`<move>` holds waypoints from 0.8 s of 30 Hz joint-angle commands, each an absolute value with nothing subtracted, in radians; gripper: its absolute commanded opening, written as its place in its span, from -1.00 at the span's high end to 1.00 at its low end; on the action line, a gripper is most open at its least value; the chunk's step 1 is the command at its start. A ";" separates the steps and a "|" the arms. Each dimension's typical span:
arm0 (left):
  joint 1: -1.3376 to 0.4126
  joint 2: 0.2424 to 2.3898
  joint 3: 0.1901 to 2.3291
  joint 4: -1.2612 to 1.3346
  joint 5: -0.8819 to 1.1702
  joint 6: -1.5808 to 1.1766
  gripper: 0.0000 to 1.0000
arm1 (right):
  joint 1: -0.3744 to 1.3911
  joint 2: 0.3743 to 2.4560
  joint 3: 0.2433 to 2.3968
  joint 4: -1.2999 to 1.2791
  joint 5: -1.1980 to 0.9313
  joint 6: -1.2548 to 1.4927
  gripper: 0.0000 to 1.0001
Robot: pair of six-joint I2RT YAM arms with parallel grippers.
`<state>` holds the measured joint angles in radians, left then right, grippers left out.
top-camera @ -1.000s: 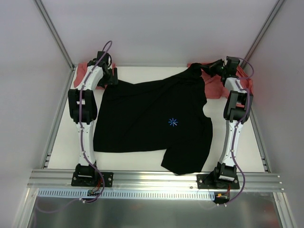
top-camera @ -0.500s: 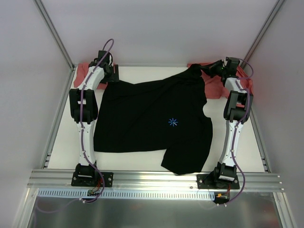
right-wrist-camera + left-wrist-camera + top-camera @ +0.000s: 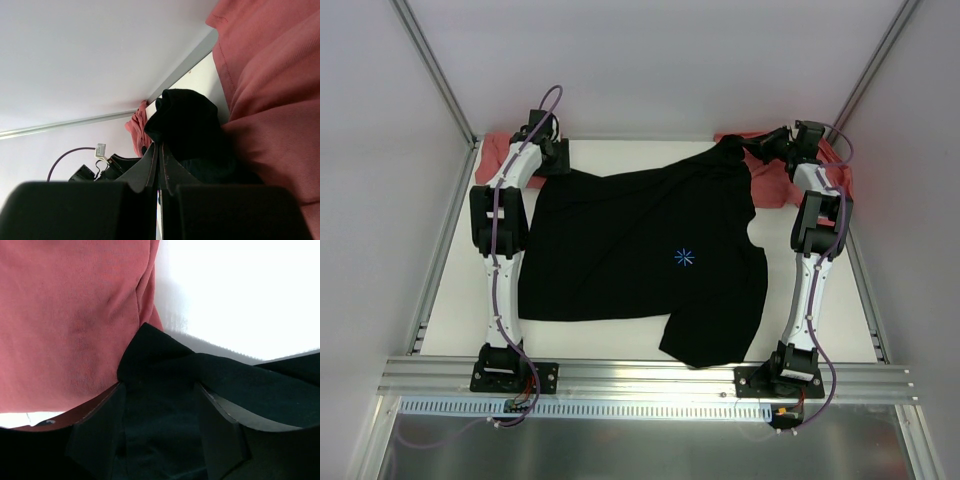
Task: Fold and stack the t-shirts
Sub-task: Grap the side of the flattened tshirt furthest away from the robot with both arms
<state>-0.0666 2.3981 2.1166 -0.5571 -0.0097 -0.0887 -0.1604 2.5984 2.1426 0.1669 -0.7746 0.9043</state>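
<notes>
White table (image 3: 600, 338), starburst-marked black t-shirt (image 3: 630, 250), left fingers (image 3: 97, 432) parted astride corner, right fingers (image 3: 140, 175) pinching it.

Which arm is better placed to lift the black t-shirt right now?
Right. The right gripper is shut on a far corner of the black t-shirt; the left gripper stands open around the other far corner, not gripping yet.

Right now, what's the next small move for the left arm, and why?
Probably close the left gripper. Its fingers stand open either side of a corner of the black t-shirt, right beside the salmon t-shirt, while the right gripper is shut on the shirt's far right corner. With both corners pinched, the shirt could be lifted.
</notes>
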 commanded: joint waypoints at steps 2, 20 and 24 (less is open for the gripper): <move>-0.075 2.401 2.157 -0.552 -0.020 -0.071 -0.12 | -0.167 2.526 2.148 0.187 -0.798 0.900 0.99; -0.069 2.359 2.167 -0.471 -0.100 -0.043 1.00 | -0.167 2.508 2.125 0.192 -0.798 0.897 1.00; -0.058 2.323 2.191 -0.454 -0.117 -0.031 1.00 | -0.166 2.494 2.131 0.193 -0.801 0.897 0.99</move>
